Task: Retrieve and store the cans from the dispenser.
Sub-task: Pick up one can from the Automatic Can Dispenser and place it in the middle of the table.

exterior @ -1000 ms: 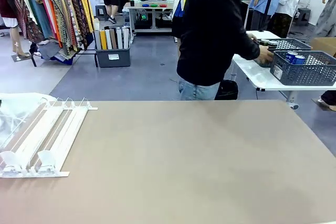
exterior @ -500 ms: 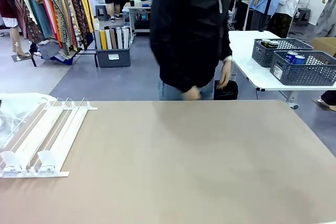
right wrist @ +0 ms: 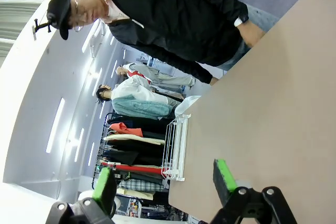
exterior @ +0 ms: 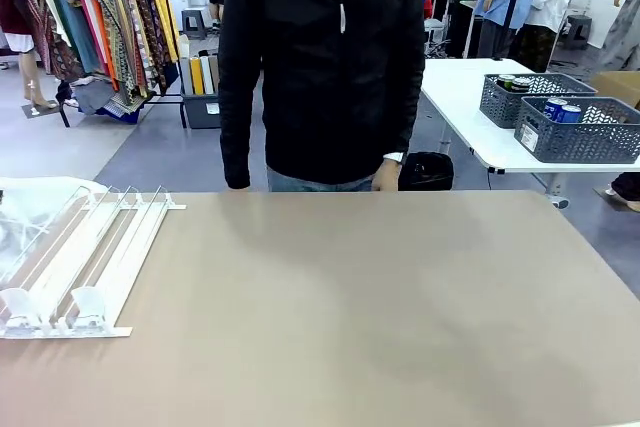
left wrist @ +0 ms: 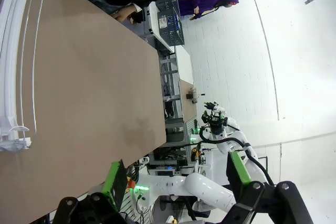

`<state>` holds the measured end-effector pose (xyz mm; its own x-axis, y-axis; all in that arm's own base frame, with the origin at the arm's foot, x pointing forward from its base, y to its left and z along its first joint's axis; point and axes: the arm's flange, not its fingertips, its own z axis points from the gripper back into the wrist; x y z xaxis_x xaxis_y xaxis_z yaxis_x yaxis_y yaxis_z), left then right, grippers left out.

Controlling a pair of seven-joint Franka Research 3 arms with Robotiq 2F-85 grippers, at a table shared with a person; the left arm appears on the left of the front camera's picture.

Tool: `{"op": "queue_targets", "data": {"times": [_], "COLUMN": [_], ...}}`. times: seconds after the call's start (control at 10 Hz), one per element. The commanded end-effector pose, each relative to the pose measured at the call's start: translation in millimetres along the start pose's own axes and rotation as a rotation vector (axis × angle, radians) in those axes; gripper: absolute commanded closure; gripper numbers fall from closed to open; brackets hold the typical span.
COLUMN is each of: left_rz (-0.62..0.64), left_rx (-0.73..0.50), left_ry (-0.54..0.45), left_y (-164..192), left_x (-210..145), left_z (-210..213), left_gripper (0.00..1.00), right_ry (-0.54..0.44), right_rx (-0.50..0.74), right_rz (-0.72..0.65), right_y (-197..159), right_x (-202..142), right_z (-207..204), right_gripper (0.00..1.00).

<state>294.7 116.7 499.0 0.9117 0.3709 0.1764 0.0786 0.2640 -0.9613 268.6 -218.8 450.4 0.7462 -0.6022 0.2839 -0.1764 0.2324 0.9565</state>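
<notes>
tan table (exterior: 380,307) fills the near field in the front view, its top bare across the middle and right. the dispenser (exterior: 70,262) lies flat at the table's left edge, white rails running away from the camera, small clear stoppers at the near end, lanes with nothing in them. left gripper (left wrist: 176,174) in its wrist view: green pads well apart, jaws released, holding nothing, hanging above the table with the dispenser off at the picture's left side. right gripper (right wrist: 163,182) in its wrist view: fingers also spread wide, nothing between them, above the table, the dispenser far off near the table's other edge. at the far edge of the table stands a person (exterior: 325,67) in a black jacket, facing the robot, hands down at the sides just behind the table edge. farther back to the right, a white side table (exterior: 470,117) carries two grey lattice baskets (exterior: 580,132); the cans (exterior: 562,112) show as blue tops in the nearer basket, a few more dark tops in the one behind. clothes racks along the far left.
</notes>
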Motion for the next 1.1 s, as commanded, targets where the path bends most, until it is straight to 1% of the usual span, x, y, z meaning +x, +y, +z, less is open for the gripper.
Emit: {"op": "queue_targets", "data": {"times": [0.0,1.0], "left_rz": [-0.018,-0.018], "left_rx": [-0.019,-0.019], "left_ry": [-0.006,-0.006], "left_y": [-0.7,-0.7], "left_x": [0.6,0.6], "left_z": [-1.6,-1.6], "left_gripper": [0.0,0.0], "right_ry": [-0.011,-0.011], "right_rx": [0.015,0.015], "right_rz": [0.01,0.01], "right_y": [3.0,3.0], "right_x": [1.1,1.1], "right_z": [-1.9,-1.9], "right_gripper": [0.0,0.0]}}
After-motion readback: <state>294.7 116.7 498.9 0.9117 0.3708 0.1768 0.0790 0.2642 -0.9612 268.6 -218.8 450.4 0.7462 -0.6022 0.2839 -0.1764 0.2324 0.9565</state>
